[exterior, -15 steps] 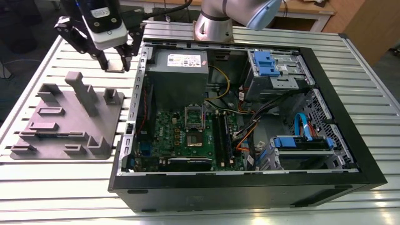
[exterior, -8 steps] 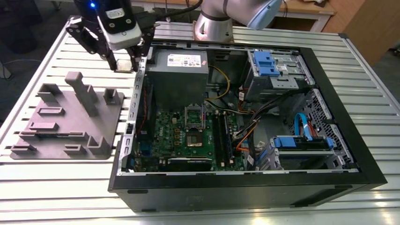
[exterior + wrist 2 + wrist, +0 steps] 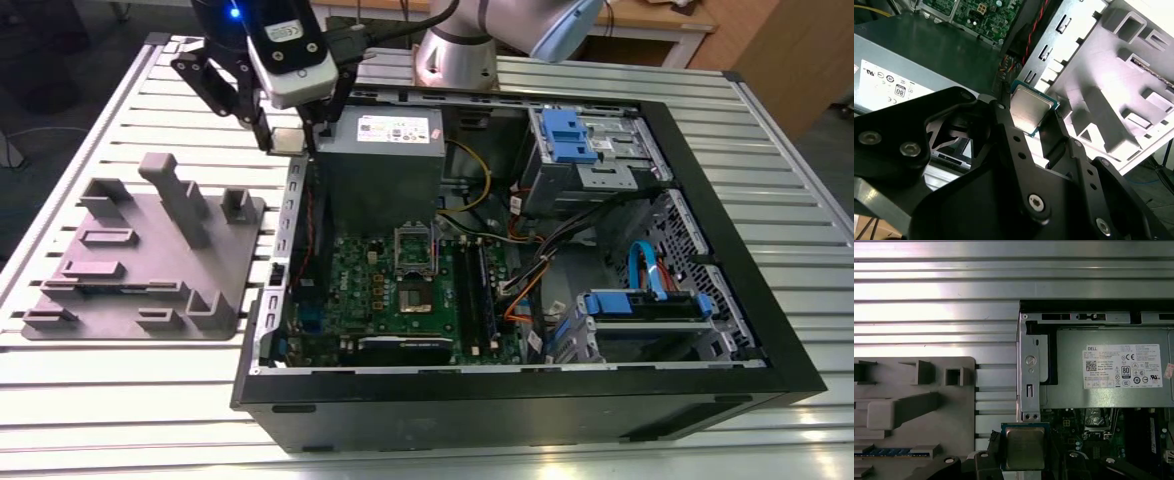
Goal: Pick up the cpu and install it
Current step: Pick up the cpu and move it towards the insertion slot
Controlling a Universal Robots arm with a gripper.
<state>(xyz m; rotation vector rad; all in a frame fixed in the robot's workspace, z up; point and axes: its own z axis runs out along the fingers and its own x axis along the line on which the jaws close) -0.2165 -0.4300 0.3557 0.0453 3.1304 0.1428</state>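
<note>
Grey plastic fixture [image 3: 147, 250] lies on the slatted metal table [image 3: 80, 400] at the exterior view's left. Just beside it my pincer [image 3: 287, 138] hangs over the left wall of the open computer case [image 3: 534, 405], fingers closed on the cpu [image 3: 1025, 447]. In both wrist views I grip the chip by two opposite edges, its silvery top showing. Further right sit the power supply [image 3: 384, 135], the green motherboard [image 3: 387, 300] with its dark socket [image 3: 416, 250], then blue drive bays [image 3: 574, 135].

grey fixture [image 3: 220, 262] beside open computer case [image 3: 534, 410]
</note>
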